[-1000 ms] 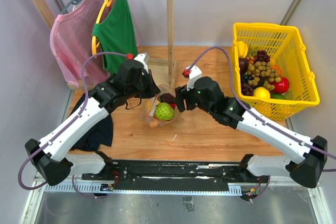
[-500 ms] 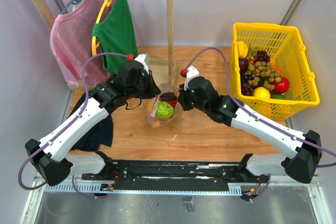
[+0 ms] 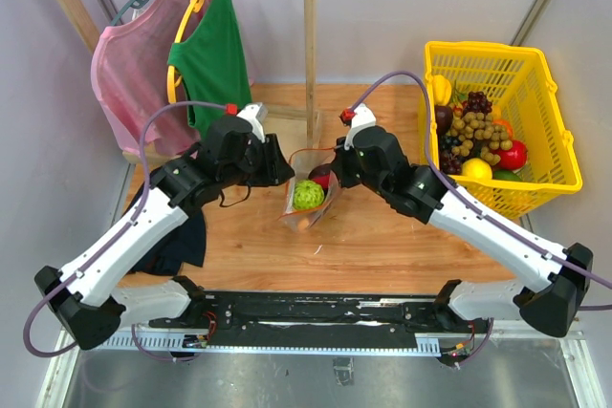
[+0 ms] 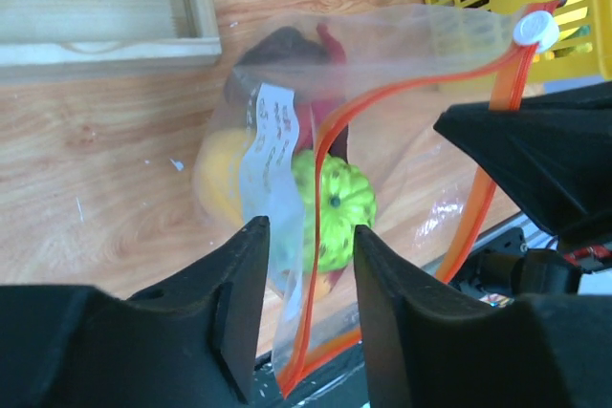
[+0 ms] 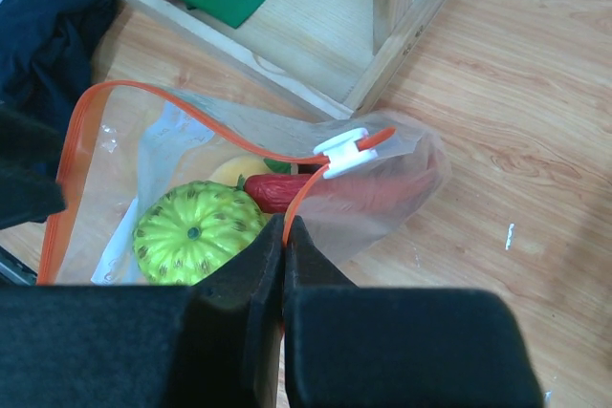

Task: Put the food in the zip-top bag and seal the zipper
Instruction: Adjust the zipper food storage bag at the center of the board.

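Note:
The zip-top bag (image 3: 304, 205) hangs between both grippers near the table's middle, its mouth open. Through its clear plastic show the food: a green bumpy ball (image 5: 196, 231), a red pepper (image 5: 287, 190), an orange-yellow fruit (image 4: 222, 174) and a dark round one (image 4: 277, 45). My right gripper (image 5: 285, 222) is shut on the orange-red zipper (image 5: 67, 169), just below the white slider (image 5: 346, 150). My left gripper (image 4: 308, 226) is open. The zipper (image 4: 325, 169) and the bag's edge pass between its fingers without being pinched.
A yellow basket (image 3: 550, 155) with more toy fruit stands at the right. A wooden clothes rack (image 3: 309, 54) with a green top (image 3: 212, 54) and a pink one (image 3: 129, 69) stands behind the bag. A dark cloth (image 3: 172, 241) lies under the left arm.
The right gripper has shut on the zipper and risen toward the rack. The left gripper has opened and let go of the bag's edge. The bag has shifted slightly right.

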Tool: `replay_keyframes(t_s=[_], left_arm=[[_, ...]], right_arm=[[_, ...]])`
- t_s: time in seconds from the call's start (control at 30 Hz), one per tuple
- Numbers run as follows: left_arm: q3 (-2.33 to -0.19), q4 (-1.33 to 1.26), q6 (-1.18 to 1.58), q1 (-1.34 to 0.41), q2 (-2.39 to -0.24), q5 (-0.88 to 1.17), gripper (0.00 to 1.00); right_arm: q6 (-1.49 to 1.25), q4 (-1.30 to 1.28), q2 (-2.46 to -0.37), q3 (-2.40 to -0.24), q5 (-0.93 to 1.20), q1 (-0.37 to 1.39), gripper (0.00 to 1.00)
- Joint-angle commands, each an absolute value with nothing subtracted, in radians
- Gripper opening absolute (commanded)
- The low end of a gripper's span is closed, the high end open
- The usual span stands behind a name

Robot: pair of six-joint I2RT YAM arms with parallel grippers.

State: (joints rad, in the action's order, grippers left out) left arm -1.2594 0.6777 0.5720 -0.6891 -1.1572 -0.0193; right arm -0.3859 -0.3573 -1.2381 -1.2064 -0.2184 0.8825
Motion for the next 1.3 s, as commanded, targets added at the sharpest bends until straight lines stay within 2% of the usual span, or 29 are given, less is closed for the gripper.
replay_keyframes(t_s=[0.0,0.3,0.5,0.57,1.0,1.1,1.23,1.27], left_arm=[[-1.224,0.715,0.574,-0.694,-1.085,0.007,0.48],[-1.041,0.668,0.613,-0.727,-0.966,0.091,0.62],[-0.893,0.518,0.589,-0.757,-0.847,0.082,0.71],[-0.848,0.460,0.577,-0.759,-0.817,0.073,0.72],[-0.704,0.202,0.450,-0.818,-0.782,0.056,0.68],[-0.679,0.166,0.410,-0.824,-0.786,0.049,0.62],[-0.681,0.163,0.375,-0.827,-0.808,0.038,0.51],[-0.685,0.166,0.372,-0.828,-0.819,0.039,0.45]], right_arm=[[-0.401,-0.356,-1.251,-1.246,-0.233,0.858,0.01],[-0.412,-0.344,-1.276,-1.256,-0.209,0.830,0.01],[-0.423,-0.335,-1.290,-1.255,-0.182,0.820,0.01],[-0.428,-0.335,-1.293,-1.253,-0.175,0.818,0.01],[-0.447,-0.325,-1.292,-1.237,-0.128,0.794,0.02],[-0.449,-0.320,-1.287,-1.231,-0.125,0.792,0.02],[-0.453,-0.318,-1.286,-1.223,-0.116,0.787,0.02],[-0.454,-0.318,-1.284,-1.221,-0.115,0.784,0.02]])
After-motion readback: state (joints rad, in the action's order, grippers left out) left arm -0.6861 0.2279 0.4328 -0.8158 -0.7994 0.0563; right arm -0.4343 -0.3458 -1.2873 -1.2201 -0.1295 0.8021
